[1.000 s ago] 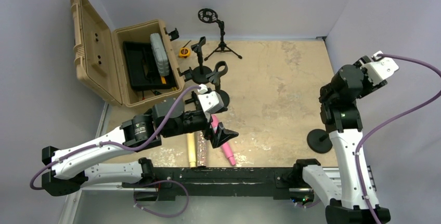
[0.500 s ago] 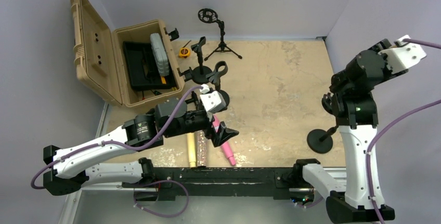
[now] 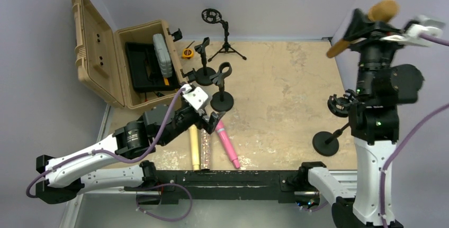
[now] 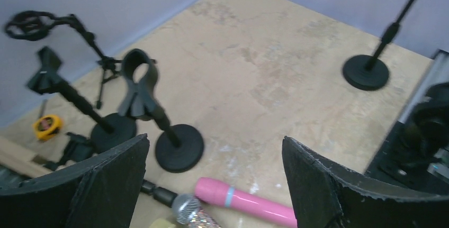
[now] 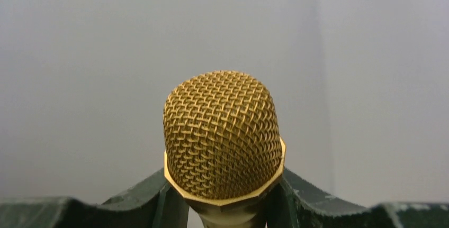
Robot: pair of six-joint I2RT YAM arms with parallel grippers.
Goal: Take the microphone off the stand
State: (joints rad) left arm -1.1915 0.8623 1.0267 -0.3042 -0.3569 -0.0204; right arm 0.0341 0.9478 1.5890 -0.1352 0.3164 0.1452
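My right gripper (image 3: 366, 26) is raised high at the right and is shut on a gold microphone (image 3: 383, 10). In the right wrist view its mesh head (image 5: 222, 133) sticks up between the fingers (image 5: 159, 199) against a bare wall. Below it stands the black stand (image 3: 325, 143), with an empty clip (image 3: 341, 103); it also shows at the left wrist view's upper right (image 4: 365, 72). My left gripper (image 3: 212, 117) hangs open and holds nothing. It is at mid-height over the table, near a pink microphone (image 3: 226, 144) lying flat. The left wrist view shows that pink microphone (image 4: 249, 202) between the spread fingers (image 4: 106, 180).
An open tan case (image 3: 106, 53) sits at the far left. Two round-base stands (image 3: 222, 98), (image 3: 205, 72), a tripod stand (image 3: 226, 48) and a yellow tape measure (image 3: 187, 53) stand behind my left gripper. A glitter microphone (image 3: 205, 151) and a pale one (image 3: 195, 151) lie beside the pink one.
My right arm has risen and turned, carrying the gold microphone high above the stand. My left gripper has shifted a little, still near the pink microphone.
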